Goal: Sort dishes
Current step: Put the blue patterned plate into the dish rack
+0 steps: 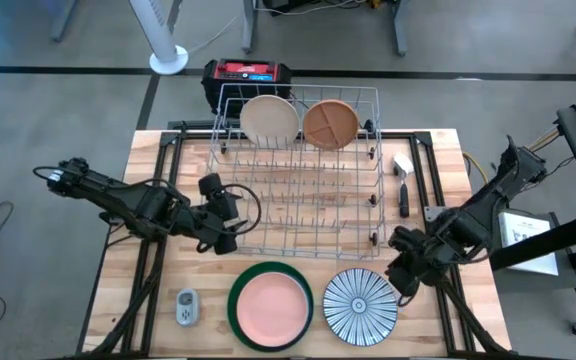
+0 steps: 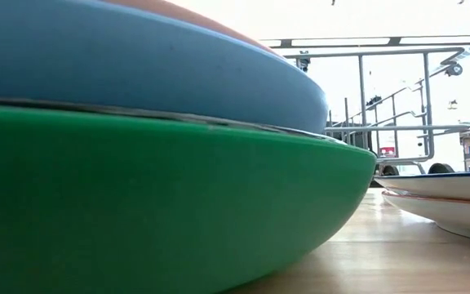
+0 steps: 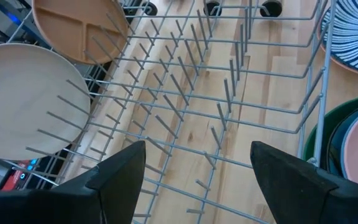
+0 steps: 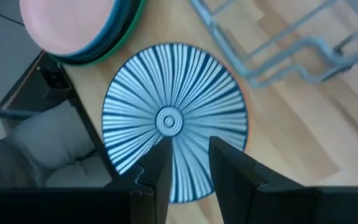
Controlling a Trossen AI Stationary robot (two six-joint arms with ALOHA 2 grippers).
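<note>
Green bowl [image 2: 153,204]: nearest the low camera, in front of the wire rack [image 1: 298,205], stacked with a blue dish [image 2: 137,65] and pink plate [image 1: 270,307].
Striped plate [image 1: 360,306]: on the desk [image 1: 158,160], right of that stack.
Right gripper [image 1: 405,275]: at the striped plate's right edge, jaws slightly parted, holding nothing.
Left gripper [image 1: 230,215]: at the rack's left side, jaws wide, empty.
Cream plate [image 1: 269,119], tan plate [image 1: 330,124]: upright at the rack's back.

Two dark robot arms, matte black all over

The left arm [image 1: 118,200] and right arm [image 1: 488,205] are built of chunky black links joined by rounded, knuckle-like housings, with thin black cables looping loosely beside the joints. The left gripper [image 3: 197,171] ends in two broad, flat black fingers [image 3: 120,171] tapering to blunt points; the right gripper [image 4: 188,163] has two narrower, squared black fingers [image 4: 235,168] with stepped, notched inner edges. No markings or labels are legible on either.
</note>
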